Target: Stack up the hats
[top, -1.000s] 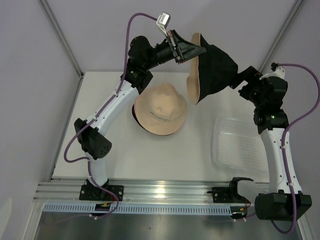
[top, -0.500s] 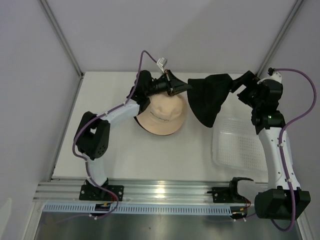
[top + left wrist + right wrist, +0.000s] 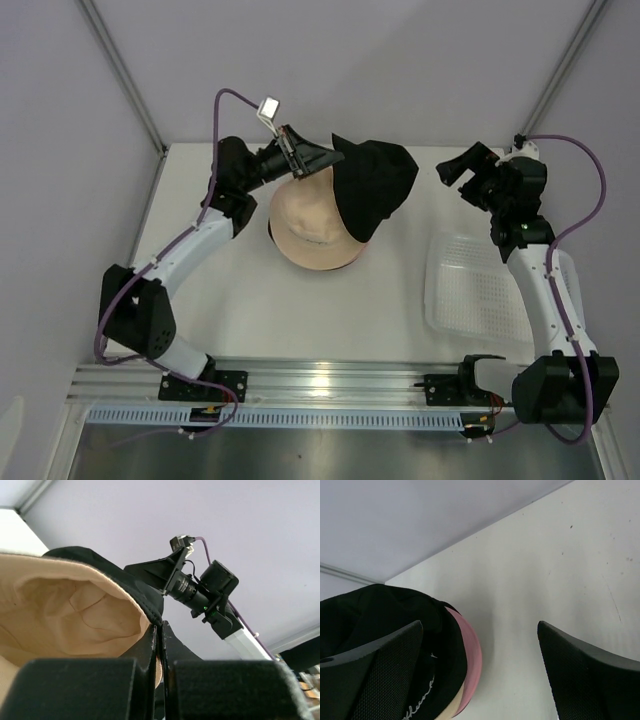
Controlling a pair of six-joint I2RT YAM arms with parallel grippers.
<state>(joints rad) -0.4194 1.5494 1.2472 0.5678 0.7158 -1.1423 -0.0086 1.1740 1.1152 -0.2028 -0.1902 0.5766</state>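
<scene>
The black hat (image 3: 378,180) is soft matt cloth with a creased beige cloth lining (image 3: 75,610). The beige hat (image 3: 305,232) and pink hat (image 3: 471,662) are matt fabric too. The worktop (image 3: 300,300) is smooth, matt white. The basket (image 3: 480,290) is translucent white plastic mesh. The rail (image 3: 330,378) is shiny bare metal. The right pincer (image 3: 480,627) has fingers (image 3: 580,675) of black, finely dimpled plastic.
</scene>
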